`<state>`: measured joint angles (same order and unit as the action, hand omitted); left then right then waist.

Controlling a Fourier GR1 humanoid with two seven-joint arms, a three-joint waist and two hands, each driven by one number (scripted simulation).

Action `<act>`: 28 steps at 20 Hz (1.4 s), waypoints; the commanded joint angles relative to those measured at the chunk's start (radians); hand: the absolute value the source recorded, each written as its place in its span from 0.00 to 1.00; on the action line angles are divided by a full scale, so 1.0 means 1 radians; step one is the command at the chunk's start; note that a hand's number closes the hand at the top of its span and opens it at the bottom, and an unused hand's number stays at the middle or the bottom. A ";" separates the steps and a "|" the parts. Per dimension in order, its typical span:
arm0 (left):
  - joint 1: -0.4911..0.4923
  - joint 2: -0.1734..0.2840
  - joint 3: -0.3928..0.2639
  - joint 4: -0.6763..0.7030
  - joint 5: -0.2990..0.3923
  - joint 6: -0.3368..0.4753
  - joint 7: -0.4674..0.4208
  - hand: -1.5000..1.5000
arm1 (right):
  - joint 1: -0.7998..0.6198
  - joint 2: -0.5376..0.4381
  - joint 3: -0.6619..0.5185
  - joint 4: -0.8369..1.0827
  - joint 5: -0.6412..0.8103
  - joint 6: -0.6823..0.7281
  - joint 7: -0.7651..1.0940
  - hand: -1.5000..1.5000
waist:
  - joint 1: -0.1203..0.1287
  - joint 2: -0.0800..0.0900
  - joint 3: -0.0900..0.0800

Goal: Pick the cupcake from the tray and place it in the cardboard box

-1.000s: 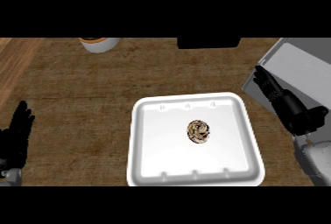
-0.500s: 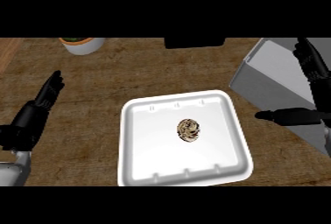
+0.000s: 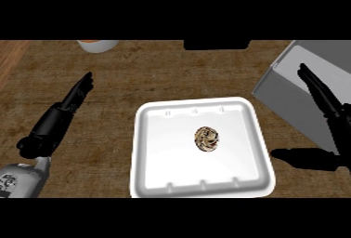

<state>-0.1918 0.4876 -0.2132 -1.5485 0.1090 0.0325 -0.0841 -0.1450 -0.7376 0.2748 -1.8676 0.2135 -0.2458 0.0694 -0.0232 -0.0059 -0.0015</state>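
Though apart, cupcake (image 3: 207, 139) left of right robot hand (image 3: 328, 122)

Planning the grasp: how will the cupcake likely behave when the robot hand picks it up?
The cupcake looks small, so probably light. It seems to lie on its side in the smooth white tray, so a nudge might roll or slide it. Likely soft; pinching could squash it.

Brown wood-grain worktop (image 3: 144, 74) here, dark and kinda streaky. Sitting right on it is a white tray (image 3: 158, 153), between the left hand (image 3: 58, 118) and the right hand (image 3: 329, 111). A grey box (image 3: 288, 95) sits on the worktop too, right under the right hand's fingers. Up beyond the left hand's fingertips there's a whitish cup (image 3: 98, 45), cut off at the top.
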 commanded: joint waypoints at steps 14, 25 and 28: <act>-0.048 -0.023 0.017 0.057 -0.025 -0.057 -0.035 0.50 | -0.349 0.096 0.430 -0.154 0.230 0.590 0.832 0.00 | 0.041 0.006 -0.002; 0.017 -0.055 0.026 -0.002 -0.053 -0.071 -0.031 0.50 | -0.469 0.451 0.488 0.041 0.254 0.723 1.104 0.00 | 0.033 0.004 0.000; -0.008 -0.082 0.018 -0.011 -0.086 -0.051 -0.004 0.50 | -0.407 0.489 0.517 0.102 0.327 0.663 1.061 0.00 | 0.028 0.004 0.001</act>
<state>-0.2198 0.4227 -0.1893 -1.5311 0.0502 -0.0278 -0.0908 -0.5667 -0.3330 0.7635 -1.8186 0.4905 0.3914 1.0124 0.0069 -0.0010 -0.0010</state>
